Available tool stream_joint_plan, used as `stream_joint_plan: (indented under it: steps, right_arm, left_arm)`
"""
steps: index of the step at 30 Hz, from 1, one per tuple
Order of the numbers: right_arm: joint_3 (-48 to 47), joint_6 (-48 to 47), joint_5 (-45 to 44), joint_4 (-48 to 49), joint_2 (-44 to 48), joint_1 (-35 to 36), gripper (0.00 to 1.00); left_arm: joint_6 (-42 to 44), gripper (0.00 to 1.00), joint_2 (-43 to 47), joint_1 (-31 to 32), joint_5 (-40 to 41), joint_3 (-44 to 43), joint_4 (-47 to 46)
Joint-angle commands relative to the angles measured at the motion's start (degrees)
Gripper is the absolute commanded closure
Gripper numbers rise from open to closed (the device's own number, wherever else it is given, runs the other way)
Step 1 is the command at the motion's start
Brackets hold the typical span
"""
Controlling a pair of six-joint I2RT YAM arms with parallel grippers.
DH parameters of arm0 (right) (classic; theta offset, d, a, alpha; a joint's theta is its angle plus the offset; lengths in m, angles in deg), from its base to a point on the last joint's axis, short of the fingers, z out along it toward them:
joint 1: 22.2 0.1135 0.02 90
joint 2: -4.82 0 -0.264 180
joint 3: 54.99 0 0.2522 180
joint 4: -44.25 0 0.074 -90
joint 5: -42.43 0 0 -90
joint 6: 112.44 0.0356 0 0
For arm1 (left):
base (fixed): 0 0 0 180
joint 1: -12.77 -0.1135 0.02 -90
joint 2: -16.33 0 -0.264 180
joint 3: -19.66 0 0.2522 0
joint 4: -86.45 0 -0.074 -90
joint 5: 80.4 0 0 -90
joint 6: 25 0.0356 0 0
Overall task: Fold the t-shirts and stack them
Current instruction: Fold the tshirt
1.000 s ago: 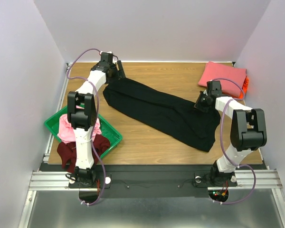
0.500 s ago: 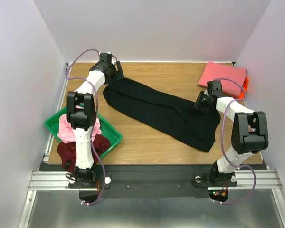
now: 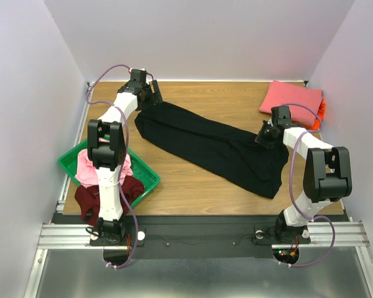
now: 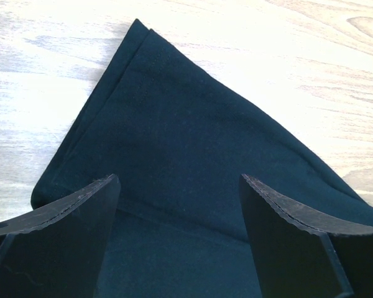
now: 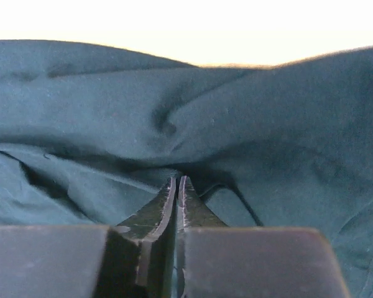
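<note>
The large black t-shirt [image 3: 205, 146] lies in a long diagonal band across the wooden table. My left gripper [image 3: 156, 96] is open at its far left corner; in the left wrist view [image 4: 179, 180] the fingers straddle the pointed black corner [image 4: 174, 112]. My right gripper [image 3: 261, 138] is at the shirt's right end. In the right wrist view [image 5: 177, 179] its jaws are shut, with bunched black cloth [image 5: 174, 93] gathering at the tips. A folded coral-pink t-shirt [image 3: 291, 98] lies at the far right on an orange one [image 3: 321, 112].
A green tray [image 3: 150, 177] at the near left holds a light pink t-shirt [image 3: 87, 167]. A dark maroon t-shirt [image 3: 87, 202] hangs over the tray's near edge. Whitish-grey walls close in the table on the left, back and right.
The right gripper has shifted slightly to the right and away along the shirt's right end. The left gripper has barely moved.
</note>
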Motion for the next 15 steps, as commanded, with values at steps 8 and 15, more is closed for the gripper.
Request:
stream_joint_plan:
  steps: [8,15]
  right_arm:
    - [-1.2,2.6,4.8,-7.1,5.6,3.2,1.00]
    - [-3.3,4.8,6.0,-10.6,3.8,9.5,0.98]
  left_arm:
    - [1.2,0.11,3.8,-0.6,0.3,2.2,-0.8]
    - [1.7,0.11,2.8,-0.9,0.2,2.6,-0.6]
